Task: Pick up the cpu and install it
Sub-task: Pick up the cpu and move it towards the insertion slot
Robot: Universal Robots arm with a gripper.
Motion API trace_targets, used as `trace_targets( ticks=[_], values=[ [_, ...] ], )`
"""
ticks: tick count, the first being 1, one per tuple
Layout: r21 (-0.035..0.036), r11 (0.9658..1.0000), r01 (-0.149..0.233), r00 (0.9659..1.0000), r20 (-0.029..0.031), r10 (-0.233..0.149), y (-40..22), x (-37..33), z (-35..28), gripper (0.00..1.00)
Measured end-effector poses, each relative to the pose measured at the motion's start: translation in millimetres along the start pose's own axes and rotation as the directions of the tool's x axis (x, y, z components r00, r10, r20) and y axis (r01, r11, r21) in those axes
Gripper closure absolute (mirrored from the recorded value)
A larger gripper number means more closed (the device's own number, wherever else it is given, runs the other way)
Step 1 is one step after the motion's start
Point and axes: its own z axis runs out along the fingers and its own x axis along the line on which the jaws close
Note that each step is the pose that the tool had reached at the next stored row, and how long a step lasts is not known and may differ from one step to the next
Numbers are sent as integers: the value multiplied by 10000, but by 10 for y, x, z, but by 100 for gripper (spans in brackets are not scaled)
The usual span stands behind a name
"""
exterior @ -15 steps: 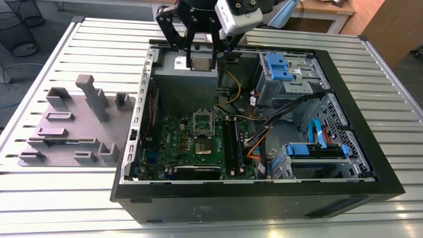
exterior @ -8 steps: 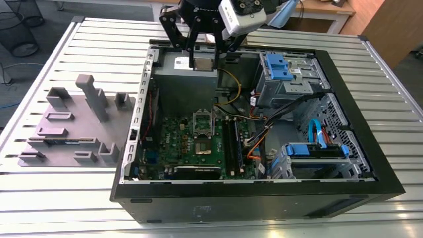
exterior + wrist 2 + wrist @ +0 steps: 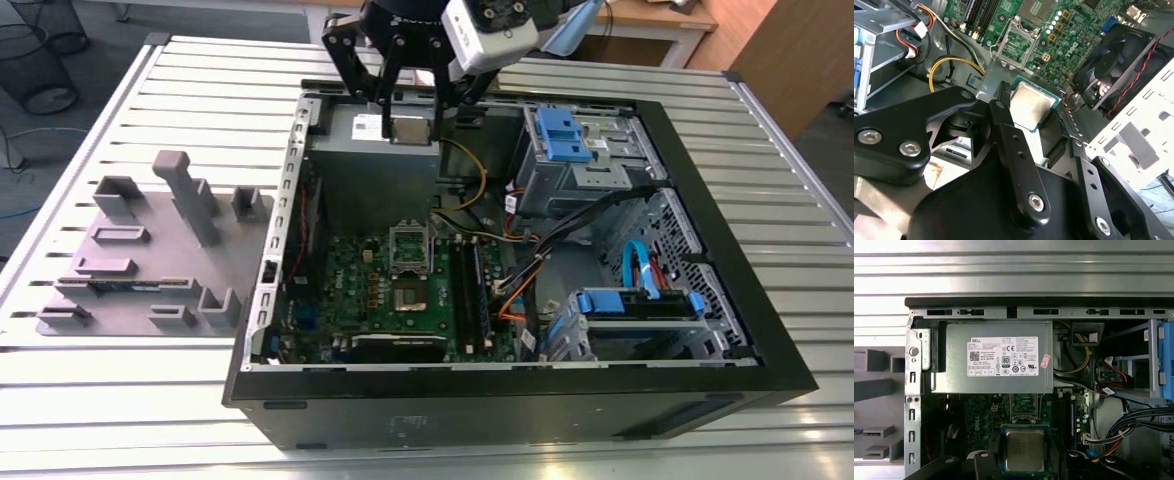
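The slatted metal worktop (image 3: 160, 80) carries a black case (image 3: 534, 400) lying on its side with the cover off. A grey fixture (image 3: 147, 250) with upright blocks sits just beside the case, at 9 o'clock in the exterior view.

Inside the case, the grey power supply (image 3: 367, 175) fills the 11 o'clock corner. A drive cage (image 3: 574, 150) with blue latches sits at 1 o'clock. The green board (image 3: 387, 300) lies flat from the centre toward 7 o'clock. In the second wrist view a black fan (image 3: 1114, 60) stands by the board's edge, with red and black wires running past it.

The socket (image 3: 410, 246) sits near the board's 12 o'clock edge, just at 6 o'clock from the power supply. The memory sticks (image 3: 467, 280) run alongside it at its 3 o'clock.

My fingers (image 3: 411, 122) hang over the case at 12 o'clock in the exterior view. They are closed on the cpu (image 3: 408, 131) and pinch it by two opposite edges. I hold it in the air over the power supply's 3 o'clock end, at 12 o'clock from the socket and well apart from it. In both wrist views the cpu lies level between my fingers. Its dull silver top faces my wrist, and a thin green rim shows around it.
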Motion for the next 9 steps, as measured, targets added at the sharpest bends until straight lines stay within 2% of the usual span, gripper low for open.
trace_targets(
  ticks=[9],
  values=[
    [45, 10000, -16, 10000, 3, 16, -31, 0, 73, 53]
  ],
)
